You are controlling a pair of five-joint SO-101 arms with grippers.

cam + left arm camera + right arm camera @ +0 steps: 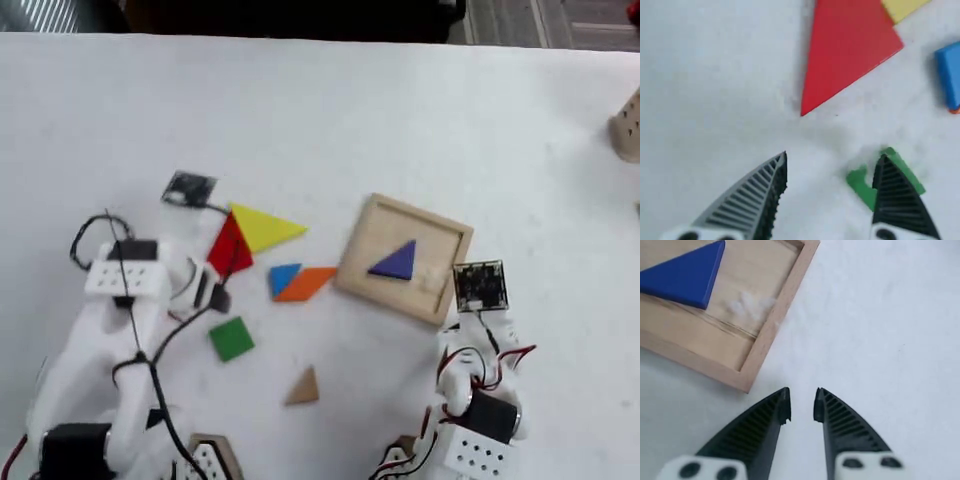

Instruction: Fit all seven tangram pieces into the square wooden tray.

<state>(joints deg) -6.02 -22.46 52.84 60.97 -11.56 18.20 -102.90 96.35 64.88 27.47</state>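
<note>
The square wooden tray [362, 275] lies tilted at mid-table and holds one dark blue triangle [395, 262]. My right gripper [801, 405] hovers over bare table just off a tray [771, 330] corner, open by a narrow gap and holding nothing; the blue triangle [687, 275] lies beyond. To the tray's left lie the yellow triangle [262, 228], red triangle [230, 245], blue piece [283, 277], orange parallelogram [307, 283], green square [232, 338] and tan triangle [303, 387]. My left gripper [832, 162] is open above the table, between the red triangle [850, 45] and the green square [860, 182], which one finger partly hides.
A small black board [189, 188] with a cable on my left arm shows to the left of the yellow triangle. A pegged wooden object [627, 125] stands at the far right edge. The far half of the white table [320, 110] is open room.
</note>
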